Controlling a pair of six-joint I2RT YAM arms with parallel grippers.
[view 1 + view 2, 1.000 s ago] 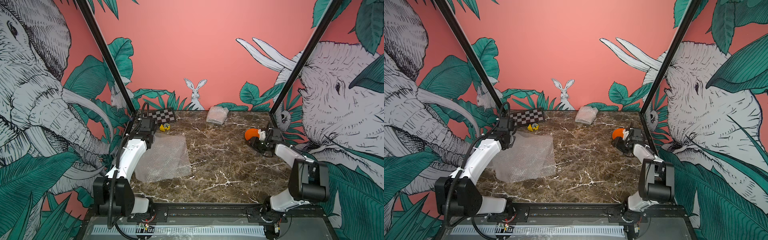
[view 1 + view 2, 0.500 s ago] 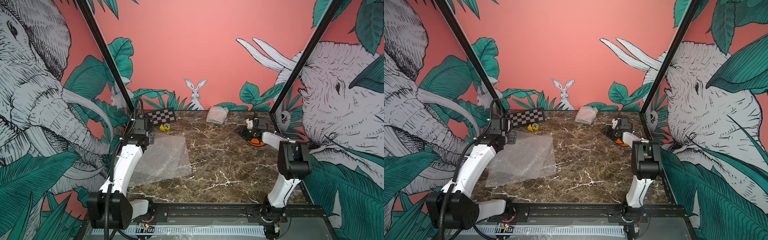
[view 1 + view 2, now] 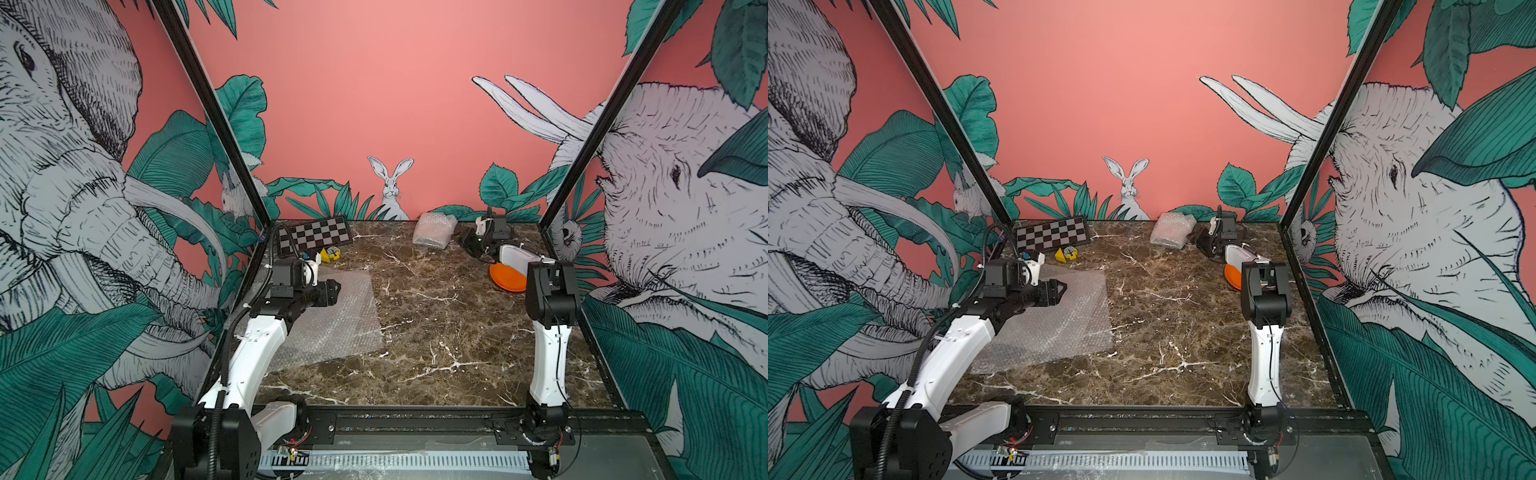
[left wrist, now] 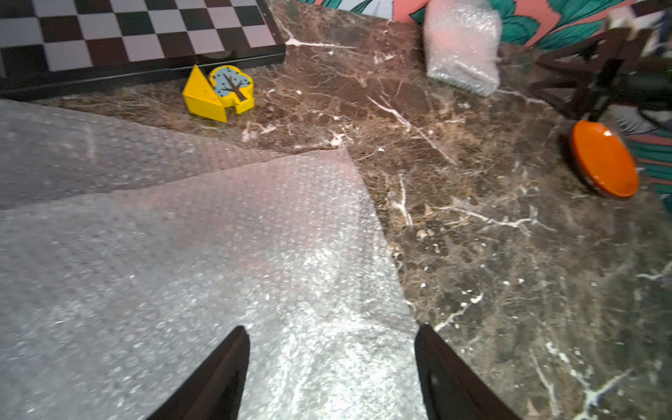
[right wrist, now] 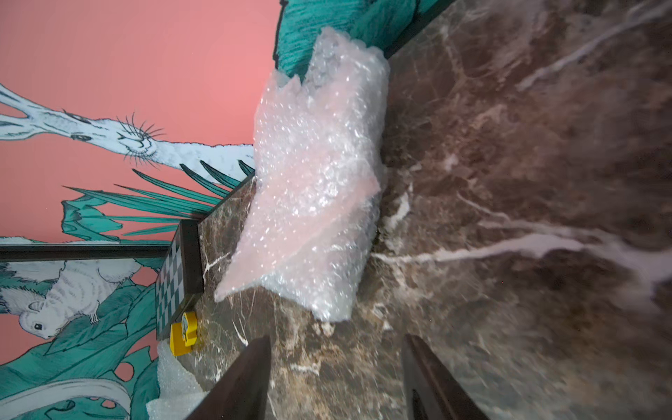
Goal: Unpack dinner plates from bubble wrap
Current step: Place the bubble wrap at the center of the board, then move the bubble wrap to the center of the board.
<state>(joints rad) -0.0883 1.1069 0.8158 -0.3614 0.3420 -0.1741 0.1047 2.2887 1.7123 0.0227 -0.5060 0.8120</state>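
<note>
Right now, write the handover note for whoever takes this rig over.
Left gripper: open, empty, over the flat wrap.
Right gripper: open, empty, pointing at the bundle at the far edge of the table.
Done: the orange plate lies bare on the table's right side.
Left: unwrap the bundle. What it holds cannot be seen. No other plate is in view.

High stereo pair; wrist views near bubble wrap [image 4: 218, 254]
</note>
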